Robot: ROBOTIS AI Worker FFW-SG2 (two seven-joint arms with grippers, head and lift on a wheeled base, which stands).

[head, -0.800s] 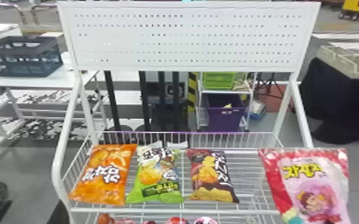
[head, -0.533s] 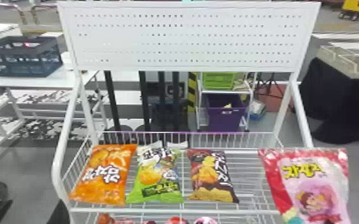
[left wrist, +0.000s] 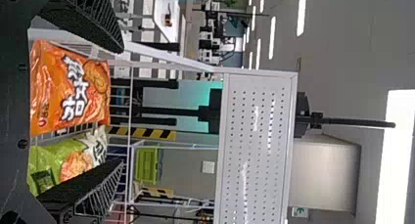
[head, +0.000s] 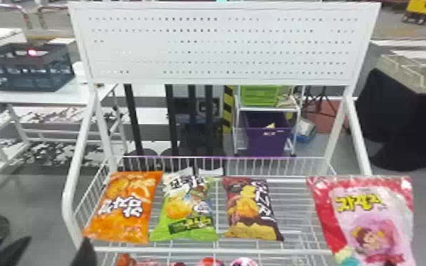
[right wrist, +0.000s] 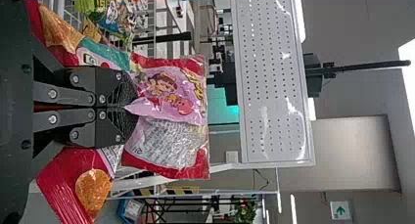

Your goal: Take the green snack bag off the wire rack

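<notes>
- Green snack bag (head: 184, 212) lies near the wire rack's (head: 187, 250) front edge.
- Left gripper (left wrist: 122, 106): jaws spread; right gripper (right wrist: 131, 107): jaws pinching a pink bag (head: 375, 219).
- Likely approaching; left should shift rightward, straddling the green one.

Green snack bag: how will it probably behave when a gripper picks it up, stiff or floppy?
The green snack bag probably gives and crinkles, since the similar pink bag bunches up in the right gripper. It looks puffed, so it may be light for its size. Lying on its broad face on the wire rack, it seems unlikely to roll.
</notes>
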